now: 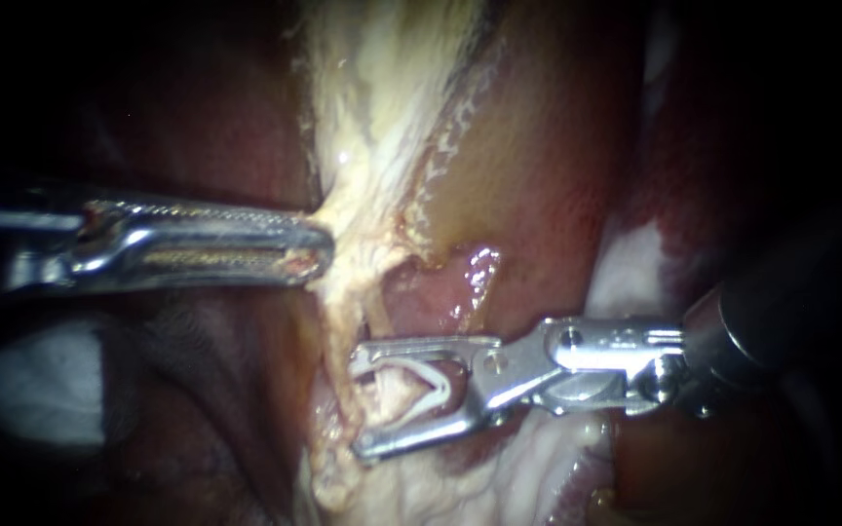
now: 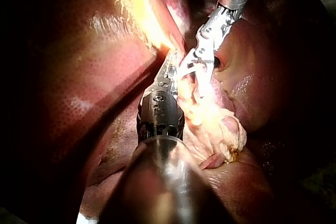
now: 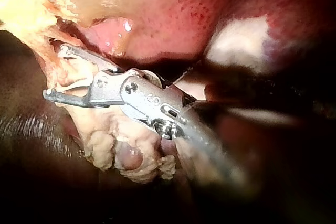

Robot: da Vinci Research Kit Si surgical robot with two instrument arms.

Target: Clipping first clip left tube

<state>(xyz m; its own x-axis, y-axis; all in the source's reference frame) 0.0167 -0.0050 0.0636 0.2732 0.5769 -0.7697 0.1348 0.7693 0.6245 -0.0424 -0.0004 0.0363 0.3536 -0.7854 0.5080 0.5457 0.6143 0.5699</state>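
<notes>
Astride the stringy tube (image 1: 392, 397), right tool (image 1: 359, 406) grips a white V-shaped clip (image 1: 438, 388) — left tool (image 1: 319, 251) clenches pale fibrous tissue (image 1: 348, 209).

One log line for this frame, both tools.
left tool shut on pale tissue | right tool holding open clip astride tube | clip not yet closed

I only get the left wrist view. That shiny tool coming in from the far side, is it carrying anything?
Observer: Yes, the endoscope view shows a white clip held between the right tool's jaws.
Operator: Is anything inside the clip?
Observer: A pale strand of tissue lies between its open arms.
Operator: And my own tool's tip?
Observer: The left tool is shut on that same pale strand, above the clip.
</notes>
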